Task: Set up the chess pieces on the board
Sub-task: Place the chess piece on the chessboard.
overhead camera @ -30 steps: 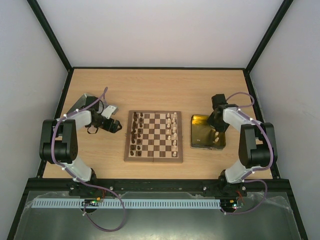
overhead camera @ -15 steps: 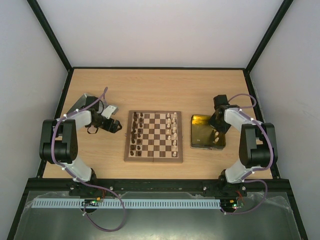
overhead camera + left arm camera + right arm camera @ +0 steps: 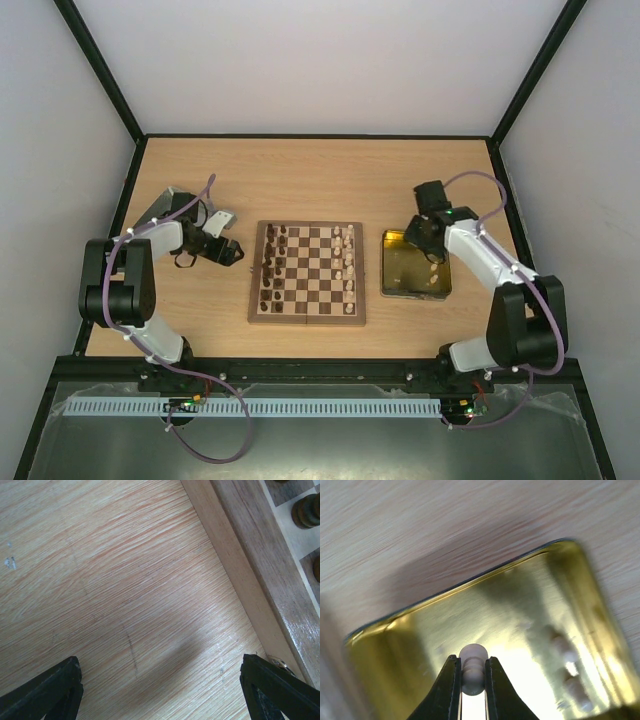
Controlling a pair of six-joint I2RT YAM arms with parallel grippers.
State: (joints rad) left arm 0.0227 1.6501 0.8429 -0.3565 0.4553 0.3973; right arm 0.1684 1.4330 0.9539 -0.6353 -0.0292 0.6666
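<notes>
Over the far part of the gold tray (image 3: pixel 398 288), a cream chess piece (image 3: pixel 472 652) sits pinched in the closed right claw (image 3: pixel 418 233). More cream pieces (image 3: pixel 433 272) lie at the tray's right side. To the left, the board (image 3: pixel 307 317) holds dark pieces (image 3: pixel 272 265). The left claw (image 3: pixel 160 690) gapes wide and holds nothing, over the table (image 3: pixel 125 580) just left of the board.

board (image 3: pixel 260 555) cut off by left wrist view's edge, cream pieces (image 3: pixel 563 647) in tray (image 3: pixel 510 610) blurred, perhaps pawns
</notes>
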